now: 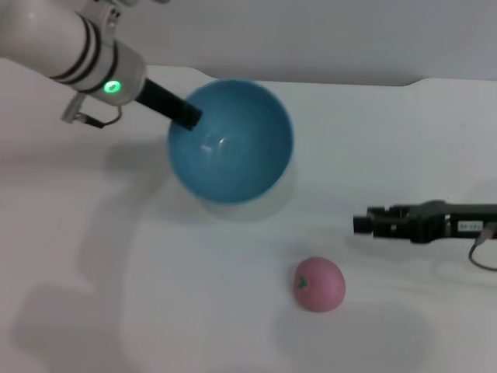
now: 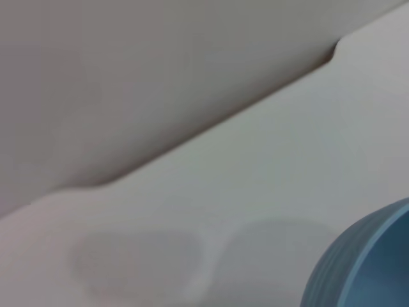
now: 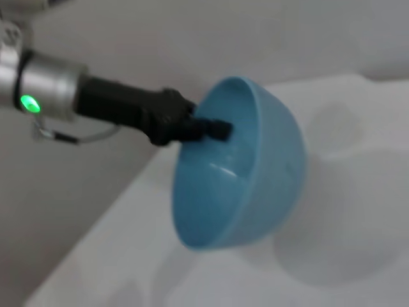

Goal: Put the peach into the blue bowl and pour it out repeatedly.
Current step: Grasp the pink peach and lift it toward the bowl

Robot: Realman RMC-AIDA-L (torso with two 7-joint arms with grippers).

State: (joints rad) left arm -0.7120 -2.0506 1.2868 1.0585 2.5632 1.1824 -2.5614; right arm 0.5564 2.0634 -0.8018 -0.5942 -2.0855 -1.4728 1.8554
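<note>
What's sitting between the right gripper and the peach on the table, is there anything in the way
Nothing visible. The right gripper hangs to the right of the peach, which lies alone on the white table, with bare surface between them. The blue bowl is farther back, tilted and held at its rim by the left gripper.

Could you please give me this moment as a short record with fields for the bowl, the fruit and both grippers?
bowl: round glossy sky-blue bowl, lifted and tipped, inside empty
fruit: small dusty-pink peach, on the white table, outside the bowl
left gripper: clamped on the bowl's rim
right gripper: low over the table, beside the peach, holding nothing
</note>
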